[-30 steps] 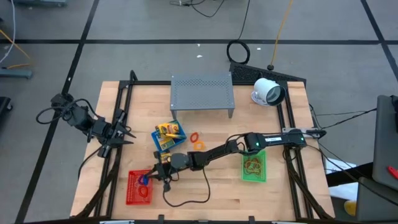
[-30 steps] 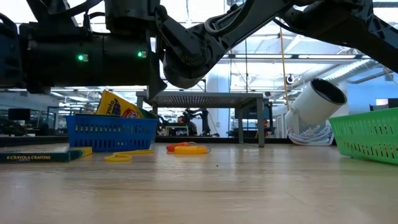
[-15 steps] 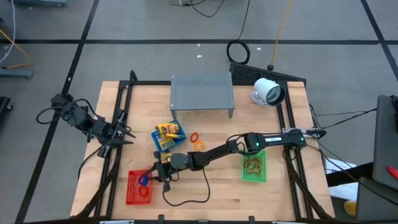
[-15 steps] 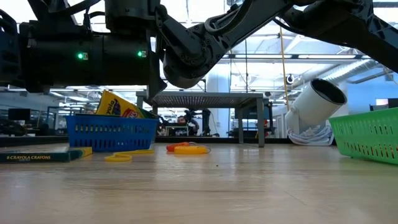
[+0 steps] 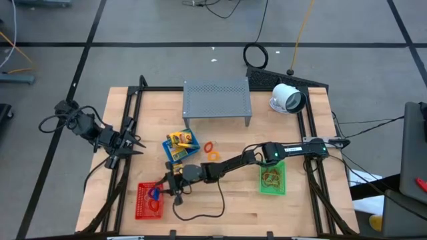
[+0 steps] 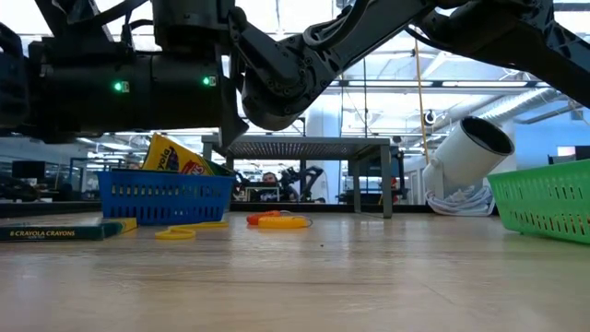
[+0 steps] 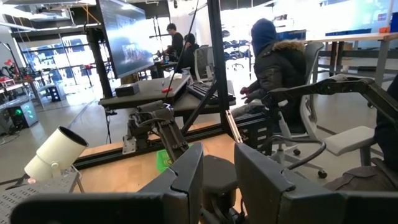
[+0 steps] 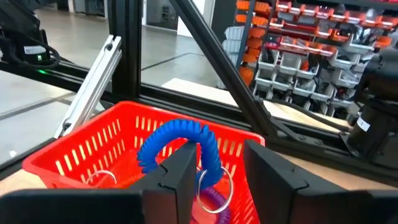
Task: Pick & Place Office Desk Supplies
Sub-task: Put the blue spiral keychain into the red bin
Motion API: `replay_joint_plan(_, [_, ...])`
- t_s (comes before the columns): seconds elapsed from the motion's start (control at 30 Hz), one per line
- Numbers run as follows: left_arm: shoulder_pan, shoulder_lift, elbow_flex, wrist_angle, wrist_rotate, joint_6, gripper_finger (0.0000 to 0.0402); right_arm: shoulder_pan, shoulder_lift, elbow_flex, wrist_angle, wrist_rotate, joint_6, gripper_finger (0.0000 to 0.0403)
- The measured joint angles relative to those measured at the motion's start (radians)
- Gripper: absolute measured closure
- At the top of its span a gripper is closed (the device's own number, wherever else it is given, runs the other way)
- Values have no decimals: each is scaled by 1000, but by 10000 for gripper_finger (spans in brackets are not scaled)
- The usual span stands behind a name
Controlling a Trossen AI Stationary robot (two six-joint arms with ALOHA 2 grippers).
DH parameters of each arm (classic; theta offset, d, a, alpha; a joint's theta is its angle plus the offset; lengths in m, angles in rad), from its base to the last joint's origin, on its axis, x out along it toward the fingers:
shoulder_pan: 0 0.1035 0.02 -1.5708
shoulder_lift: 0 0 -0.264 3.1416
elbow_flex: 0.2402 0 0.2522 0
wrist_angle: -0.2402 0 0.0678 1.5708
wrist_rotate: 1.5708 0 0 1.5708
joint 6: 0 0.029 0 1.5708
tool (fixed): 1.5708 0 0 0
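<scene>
A: My left tool (image 5: 135, 148) waits at the left tabletop (image 5: 227, 207) edge; whether it is open I cannot tell.

B: And the right tool (image 5: 168, 188)?

A: At the red basket (image 5: 148, 202), fingers (image 8: 180, 171) apart, not yet empty. The blue coil (image 8: 177, 142) still hangs at the fingers, so I judge release unfinished. Next: the loops (image 5: 212, 151) near the blue basket (image 5: 181, 147).

B: The high view hides the gap; the wrist shows it.

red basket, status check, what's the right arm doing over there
Right gripper at red basket, fingers parted. Blue coil loop hangs past them, above basket. Left gripper waits at table's left edge. Nothing in the way.
</scene>
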Motion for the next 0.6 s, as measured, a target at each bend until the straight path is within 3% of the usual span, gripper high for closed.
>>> replay_joint_plan(0.6, [0,18,0,-15,0,-5,300,0,-2,0,-10,-1,39,277])
